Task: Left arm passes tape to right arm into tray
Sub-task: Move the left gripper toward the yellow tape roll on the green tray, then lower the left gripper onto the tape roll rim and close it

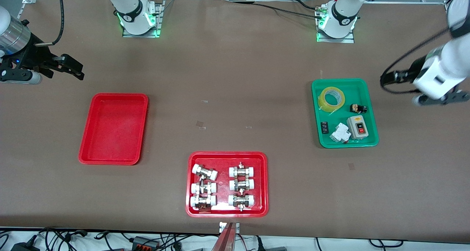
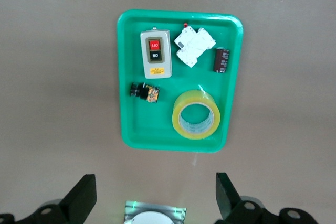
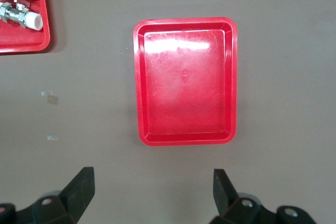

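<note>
Nearest the front camera sits a red tray of fittings, holding six white-capped metal pieces in two columns. Farther up the table, toward the right arm's end, lies the tray – plain red, with nothing in it, its bare floor glossy in the right wrist view. Toward the left arm's end stands a green tray, and in it the tape lies flat in the corner farthest from the front camera, its pale core facing up; the left wrist view shows the roll just beside a small black part. A grey switch box, a white breaker and a dark capacitor share the green tray's nearer half. The left gripper hovers past the green tray, over bare table, fingers spread and holding nothing. The right gripper hangs over bare table farther up than the tray – fingers likewise apart, empty.
</note>
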Controlling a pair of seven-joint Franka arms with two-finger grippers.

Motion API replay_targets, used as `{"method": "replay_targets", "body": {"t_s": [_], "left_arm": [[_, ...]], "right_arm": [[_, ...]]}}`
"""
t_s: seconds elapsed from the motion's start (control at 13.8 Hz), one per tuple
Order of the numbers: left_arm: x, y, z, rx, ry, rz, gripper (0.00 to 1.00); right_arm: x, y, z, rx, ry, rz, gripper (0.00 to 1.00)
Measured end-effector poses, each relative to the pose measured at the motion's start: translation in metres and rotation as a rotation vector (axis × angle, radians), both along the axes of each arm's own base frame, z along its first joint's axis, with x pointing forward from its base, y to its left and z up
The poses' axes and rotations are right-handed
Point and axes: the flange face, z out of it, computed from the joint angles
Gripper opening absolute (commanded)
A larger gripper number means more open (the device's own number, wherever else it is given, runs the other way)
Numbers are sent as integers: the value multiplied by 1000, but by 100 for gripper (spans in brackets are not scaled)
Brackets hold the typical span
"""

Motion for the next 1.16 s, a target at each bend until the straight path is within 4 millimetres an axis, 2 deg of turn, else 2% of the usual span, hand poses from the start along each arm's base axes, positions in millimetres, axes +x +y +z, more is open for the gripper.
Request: {"method": "replay_targets", "body": {"t_s": [0.15,0.22,0.36,0.44,0.51,0.65,0.95,1.16], "left_arm": [[1,9,-75,-15,11,14,100],[-7,16,-116,-21,20,28,100],[-38,28,-191,-33,53,55,100],[-52,29,-216,-38,74,59,100],[-60,27,-231,-42,90,57,100],[-67,21,-244,-48,110,48,100],[-68,5,-272,-75,127,23,100],[-69,-9,-284,-86,121,1,100]], "right_arm": [[0,0,0,0,0,0,100],[0,0,0,0,-1,0,100],[0,0,0,0,0,0,100],[0,0,0,0,0,0,100],[0,0,0,0,0,0,100],[0,0,0,0,0,0,100],[0,0,0,0,1,1,100],[0,0,0,0,1,1,100]]}}
